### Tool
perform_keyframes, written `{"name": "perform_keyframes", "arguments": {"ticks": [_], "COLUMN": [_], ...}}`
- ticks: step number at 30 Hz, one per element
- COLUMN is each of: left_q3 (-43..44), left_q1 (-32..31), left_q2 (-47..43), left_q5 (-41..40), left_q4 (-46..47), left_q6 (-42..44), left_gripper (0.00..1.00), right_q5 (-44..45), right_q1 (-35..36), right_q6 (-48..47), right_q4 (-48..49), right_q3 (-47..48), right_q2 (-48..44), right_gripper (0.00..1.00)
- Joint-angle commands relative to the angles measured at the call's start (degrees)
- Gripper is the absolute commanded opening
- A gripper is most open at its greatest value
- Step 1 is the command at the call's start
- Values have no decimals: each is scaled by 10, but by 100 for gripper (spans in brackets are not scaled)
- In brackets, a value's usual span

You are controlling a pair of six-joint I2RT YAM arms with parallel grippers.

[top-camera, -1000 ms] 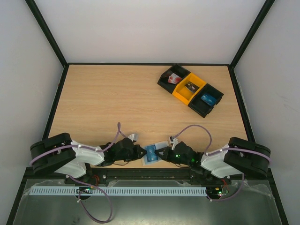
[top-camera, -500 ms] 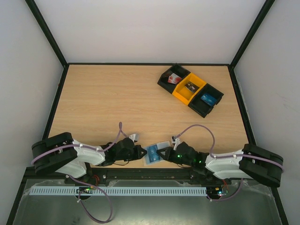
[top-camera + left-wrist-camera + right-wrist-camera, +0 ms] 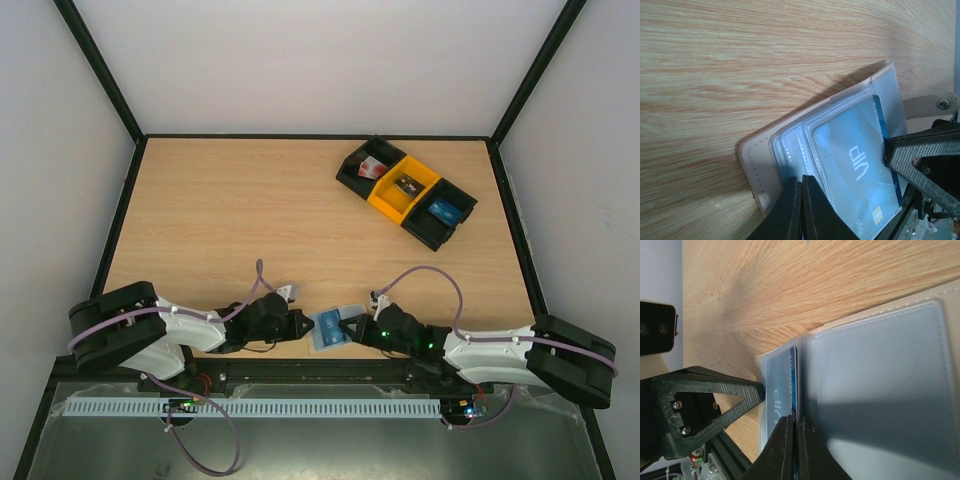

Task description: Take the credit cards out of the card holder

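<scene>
Card holder (image 3: 757, 170) lies open at the near edge of the wooden table (image 3: 220, 220), between the two grippers. On its left edge the left gripper (image 3: 801, 182) is clamped tight. From the other side the right gripper (image 3: 793, 424) pinches the edge of a bright-blue credit card (image 3: 855, 155) marked VIP, whose edge shows beyond its clear pocket. Since a second ago the right arm's elbow has swung outward to the right and sunk lower. Far right, a row of three bins (image 3: 405, 190), black, yellow, black, is unmoved and holds a second blue card (image 3: 445, 210).
</scene>
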Motion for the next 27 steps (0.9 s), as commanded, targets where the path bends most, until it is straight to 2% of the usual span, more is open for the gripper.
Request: {"name": "perform_keyframes", "arguments": {"ticks": [1,4,6,8,16,20,23,25,27], "left_q3": [-7,-4,1,2,5,13,29,43,42], "left_q1": [5,7,8,10,20,25,26,25,25], "left_q2": [17,18,18,17,11,7,-9,-34,-67], "left_q5": [-16,-15,-17,-18,-20,-24,-14,-4,5], "left_q4": [-81,-84,-94,-99,-114,-130,-160,-173,-161], "left_q6": [19,25,27,29,40,44,36,27,7], "left_gripper": [3,3,3,3,3,3,3,8,17], "right_q5": [20,14,11,8,11,-1,0,-4,-11], "right_q1": [2,3,3,2,3,3,3,3,3], "right_q6": [-16,-17,-19,-30,-30,-28,-25,-21,-17], "right_q4": [-32,-37,-43,-59,-67,-42,-42,-36,-21], "right_q3": [-24,-19,-14,-2,9,15,22,22,18], "right_q2": [-1,4,9,15,13,13,15,19,26], "right_gripper": [2,3,7,3,2,12,15,15,15]}}
